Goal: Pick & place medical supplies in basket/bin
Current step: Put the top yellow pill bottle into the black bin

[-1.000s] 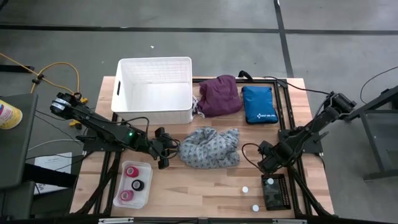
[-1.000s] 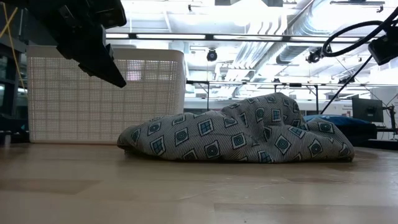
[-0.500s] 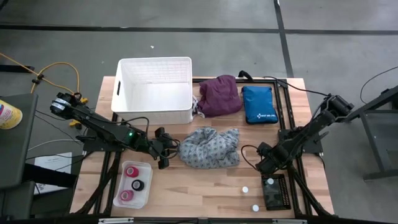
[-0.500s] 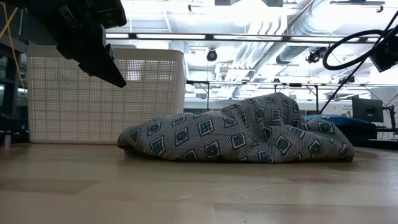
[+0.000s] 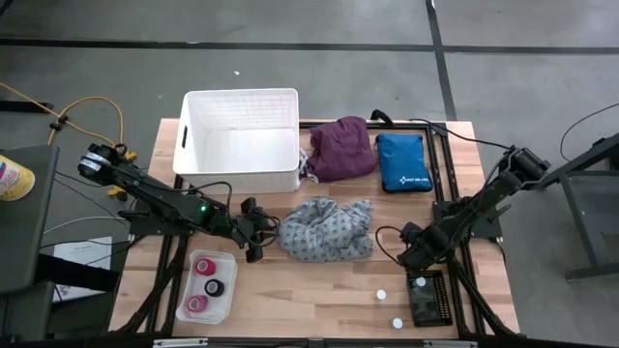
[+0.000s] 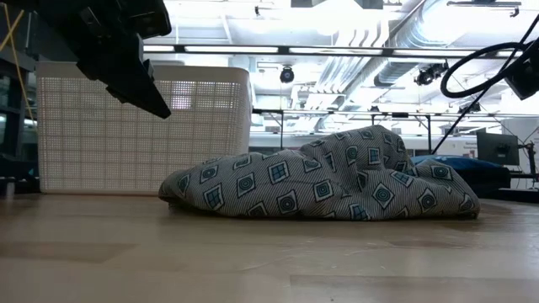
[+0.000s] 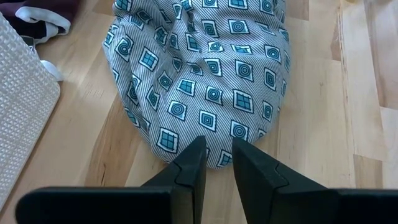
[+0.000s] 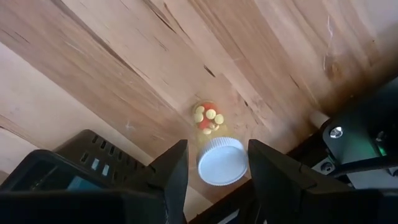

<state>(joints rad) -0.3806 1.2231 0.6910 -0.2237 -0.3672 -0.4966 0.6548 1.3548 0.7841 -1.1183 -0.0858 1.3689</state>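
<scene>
- Basket [image 5: 240, 140] of white plastic stands at the far left part of the table [image 5: 309, 290], with slotted walls; no item is seen inside from above.
- Left gripper [image 5: 259, 232] hangs low over the table, just beside the left edge of the grey patterned cloth [image 5: 326, 229]. In the left wrist view its fingers [image 7: 189, 168] stand with only a narrow gap between them, they hold nothing, and their tips are at the near edge of the cloth [image 7: 205, 68]; whether they touch it I cannot tell.
- In the low view the cloth [image 6: 324, 181] lies in a heap on the table, and the left arm shows dark at the upper left, in front of the basket [image 6: 143, 126].
- Right gripper [image 5: 414, 253] is near the right side of the table, well apart from the cloth. In the right wrist view a small vial with a white cap [image 8: 217, 152] sits between its two fingers [image 8: 171, 180]; yellow tablets show inside it. The fingers stand partly open around the vial, but I cannot tell if they press on it.
- Purple cloth [image 5: 340, 147] lies just to the right of the basket, and a blue pouch [image 5: 403, 162] lies beside it.
- Small tray [image 5: 228, 261] at the near left holds pink and black tape rolls [image 5: 207, 283].
- Two white-capped vials [image 5: 381, 294] stand on the table at the near right, beside a dark rack [image 5: 427, 300].
</scene>
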